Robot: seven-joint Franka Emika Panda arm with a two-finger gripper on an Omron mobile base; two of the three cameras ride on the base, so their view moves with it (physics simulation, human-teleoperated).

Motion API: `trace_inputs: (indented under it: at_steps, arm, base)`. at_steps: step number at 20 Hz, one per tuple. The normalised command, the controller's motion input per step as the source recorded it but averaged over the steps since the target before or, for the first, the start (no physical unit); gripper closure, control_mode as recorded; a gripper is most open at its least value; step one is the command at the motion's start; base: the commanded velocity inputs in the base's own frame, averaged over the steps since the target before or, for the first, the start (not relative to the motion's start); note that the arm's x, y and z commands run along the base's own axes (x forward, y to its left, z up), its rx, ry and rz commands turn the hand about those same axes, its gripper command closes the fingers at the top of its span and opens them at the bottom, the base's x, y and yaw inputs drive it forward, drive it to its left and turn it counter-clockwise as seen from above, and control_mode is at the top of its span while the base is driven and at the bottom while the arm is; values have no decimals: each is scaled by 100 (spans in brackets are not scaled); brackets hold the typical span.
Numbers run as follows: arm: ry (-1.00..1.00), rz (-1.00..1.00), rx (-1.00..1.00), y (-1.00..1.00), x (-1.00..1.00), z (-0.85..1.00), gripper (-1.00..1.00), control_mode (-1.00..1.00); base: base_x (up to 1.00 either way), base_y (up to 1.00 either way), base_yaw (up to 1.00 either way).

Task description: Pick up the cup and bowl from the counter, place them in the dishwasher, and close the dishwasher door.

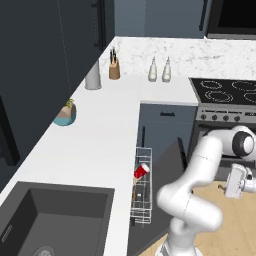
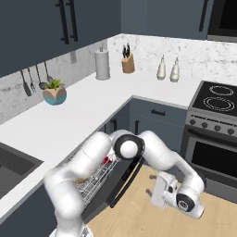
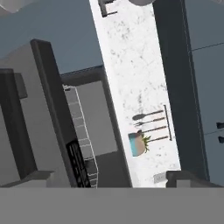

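Jaws spread wide and empty, the gripper (image 2: pixel 152 192) hangs low over the wood floor (image 2: pixel 139 217), just outside the half-open dishwasher door (image 1: pixel 167 187). The red cup (image 1: pixel 141 171) lies tilted in the white wire rack (image 1: pixel 141 200) beside the counter (image 1: pixel 95 145).

You're looking at a plain white L-shaped surface (image 1: pixel 95 145). Against the back wall stand a paper towel roll (image 1: pixel 93 75), a knife block (image 1: pixel 114 69) and two white bottles (image 1: pixel 159 70), side by side. A potted plant (image 1: pixel 65 113) sits alone by the left wall. A dark sink (image 1: pixel 55 215) is set into the near end.
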Motion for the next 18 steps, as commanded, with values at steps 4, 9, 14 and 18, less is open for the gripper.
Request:
trace_inputs:
  at_steps: [4,9,14,18]
  arm:
    - [9,3,17,0,27,-50,-100,-100]
    - [6,3,4,11,41,-45,-100,-100]
    - [1,0,0,21,31,-40,-100,-100]
    - [0,0,0,28,33,-36,-100,-100]
  base:
    - [0,0,0]
    - [0,0,0]
    - [0,0,0]
    - [0,0,0]
